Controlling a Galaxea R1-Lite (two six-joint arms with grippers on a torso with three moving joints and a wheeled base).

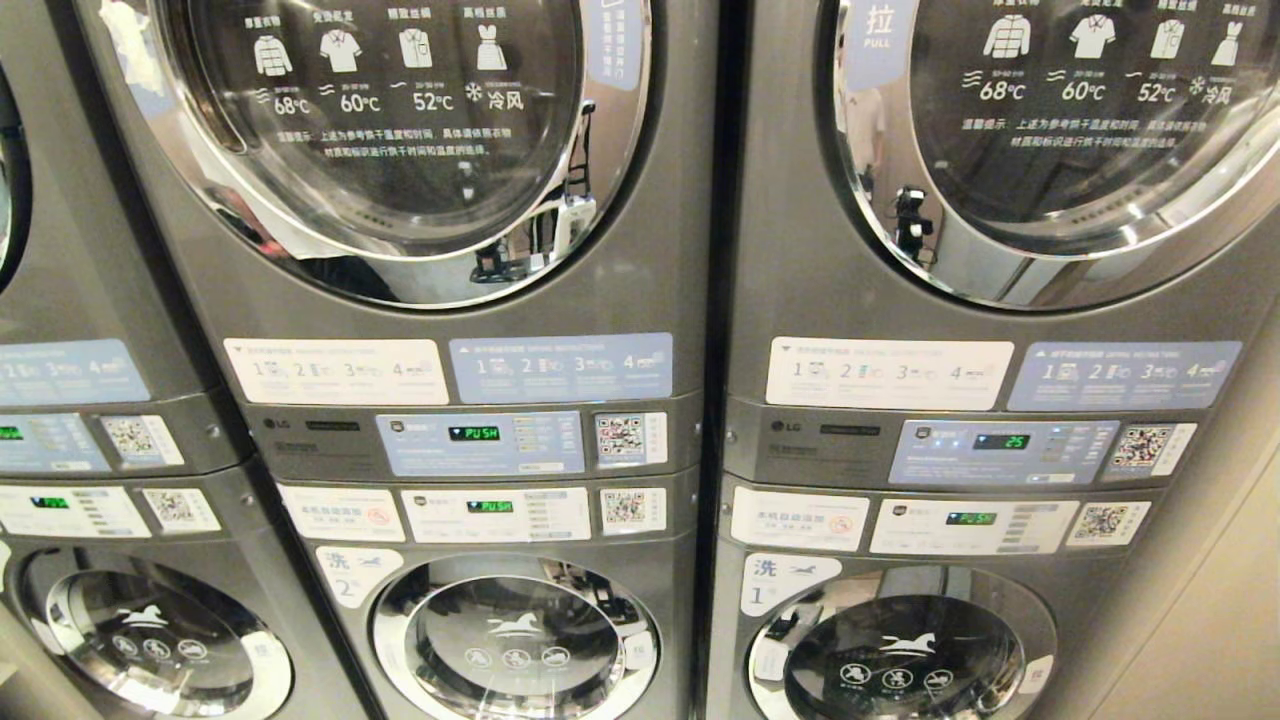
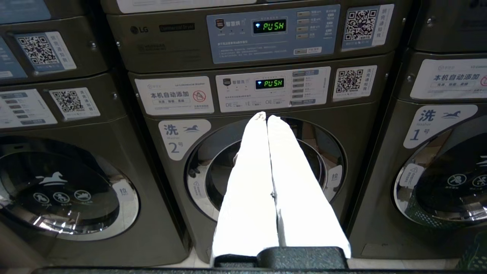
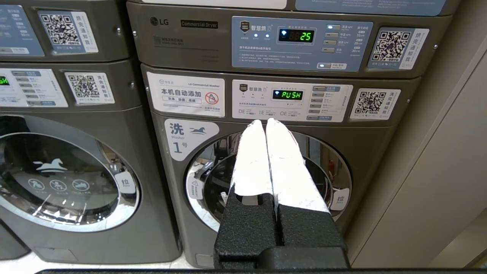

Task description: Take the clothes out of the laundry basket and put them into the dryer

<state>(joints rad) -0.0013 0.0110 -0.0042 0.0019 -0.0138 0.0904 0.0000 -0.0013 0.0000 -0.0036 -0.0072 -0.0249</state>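
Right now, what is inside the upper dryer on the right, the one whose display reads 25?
Its door is shut. Through the glass only printed temperature labels and room reflections show; the drum behind looks dark, so whether clothes are inside cannot be told. No laundry basket shows in the head view.

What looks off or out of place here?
Nothing damaged or spilled. Both dryer doors look shut, no clothes or basket clearly visible, and the left gripper and right gripper are shut and empty.

Two full stacks side by side, left dryer [image 1: 400, 150] sat above washer 2 [image 1: 515, 640], right dryer [image 1: 1050, 140] above washer 1 [image 1: 900, 650], control panels [image 1: 480, 445] between, third stack [image 1: 90, 500] at far left.
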